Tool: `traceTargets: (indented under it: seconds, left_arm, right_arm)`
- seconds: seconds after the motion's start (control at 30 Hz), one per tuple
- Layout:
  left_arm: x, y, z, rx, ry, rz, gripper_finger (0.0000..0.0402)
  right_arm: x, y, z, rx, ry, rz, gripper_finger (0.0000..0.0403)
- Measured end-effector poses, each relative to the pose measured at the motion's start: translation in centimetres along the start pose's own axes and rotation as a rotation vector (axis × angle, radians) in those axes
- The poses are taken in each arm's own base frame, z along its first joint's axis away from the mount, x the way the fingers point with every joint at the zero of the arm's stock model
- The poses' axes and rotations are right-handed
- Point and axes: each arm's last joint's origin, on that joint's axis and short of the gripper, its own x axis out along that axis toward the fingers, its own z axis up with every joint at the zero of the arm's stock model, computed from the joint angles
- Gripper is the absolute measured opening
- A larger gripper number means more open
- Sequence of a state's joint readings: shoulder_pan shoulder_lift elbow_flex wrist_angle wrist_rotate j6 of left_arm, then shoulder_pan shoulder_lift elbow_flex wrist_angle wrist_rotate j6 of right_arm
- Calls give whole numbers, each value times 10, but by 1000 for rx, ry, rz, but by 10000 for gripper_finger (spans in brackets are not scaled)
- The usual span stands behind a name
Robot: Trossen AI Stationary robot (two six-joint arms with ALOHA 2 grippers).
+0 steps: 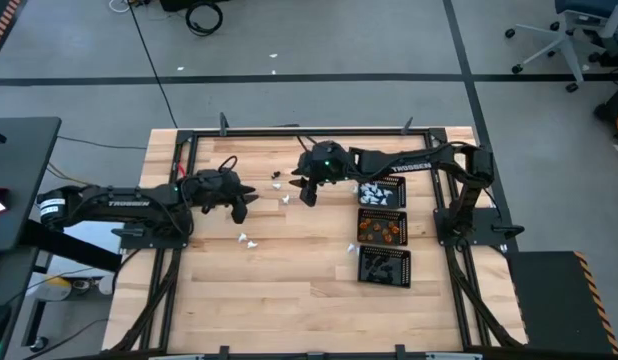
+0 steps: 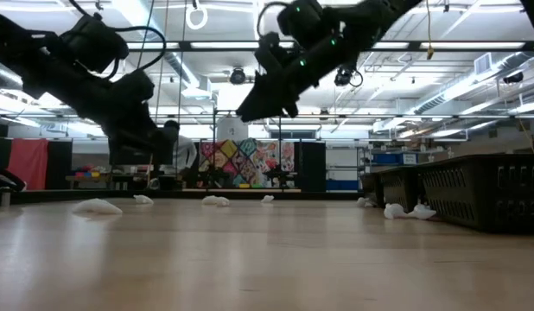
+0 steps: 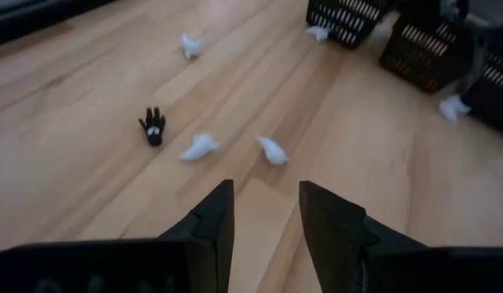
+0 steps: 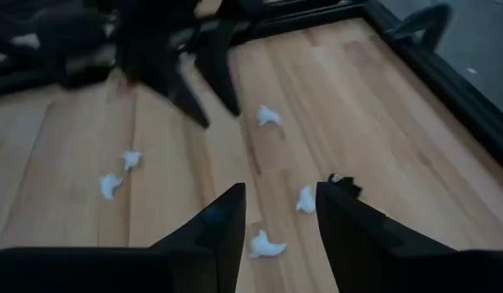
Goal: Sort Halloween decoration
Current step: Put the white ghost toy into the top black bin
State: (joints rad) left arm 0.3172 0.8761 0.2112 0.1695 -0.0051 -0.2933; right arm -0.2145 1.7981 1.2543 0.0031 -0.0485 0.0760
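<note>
High view: both arms reach over the wooden table point(image 1: 289, 290) toward its middle, above the scattered trinkets.
Left gripper point(image 3: 264, 216): hangs above the boards, fingers parted with bare wood showing between them, holding nothing.
Right gripper point(image 4: 280, 216): raised near the table's centre, fingers apart and empty.
White trinkets point(image 3: 201, 146): loose on the wood between the two grippers, a few more beside the trays.
Black hand trinket point(image 3: 154, 127): lies alone just beside two white ones.
Mesh trays point(image 1: 383, 232): three in a row on the right side; white pieces in the far one, orange in the middle, what look like black ones in the nearest.
</note>
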Motion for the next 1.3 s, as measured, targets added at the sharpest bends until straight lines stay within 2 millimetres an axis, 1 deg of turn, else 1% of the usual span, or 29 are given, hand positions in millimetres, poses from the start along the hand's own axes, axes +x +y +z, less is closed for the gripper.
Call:
traceTargets:
  seconds: [0.13, 0.23, 0.33, 0.43, 0.57, 0.7, 0.83, 0.9, 1.0, 1.3]
  left_arm:
    - [0, -2, 7, -8, -27, -8, 126]
    - [-1, -3, 11, -21, -64, -20, 126]
    - [-1, -4, 13, -34, -85, -27, 126]
    - [-1, -4, 14, -33, -94, -29, 126]
    - [-1, -4, 14, -36, -95, -30, 126]
    - [-1, -4, 15, -48, -101, -32, 126]
    - [-1, -4, 15, -63, -110, -26, 126]
    - [-1, -4, 16, -65, -116, -18, 126]
    - [-1, -4, 16, -65, -118, -15, 126]
    - [-1, -3, 16, -67, -132, 24, 126]
  right_arm:
    - [4, -12, -21, -21, -28, 11, 176]
    - [5, -23, -30, -11, -63, -2, 200]
    - [20, -30, -36, -41, -106, 22, 222]
    - [43, -32, -46, -84, -148, 52, 231]
    - [68, -34, -52, -111, -186, 53, 228]
    - [90, -37, -67, -151, -137, 87, 220]
    - [107, -45, -79, -167, -122, 122, 212]
    - [113, -48, -84, -198, -120, 127, 210]
    - [117, -51, -81, -226, -143, 121, 207]
    - [117, -50, -84, -233, -128, 160, 205]
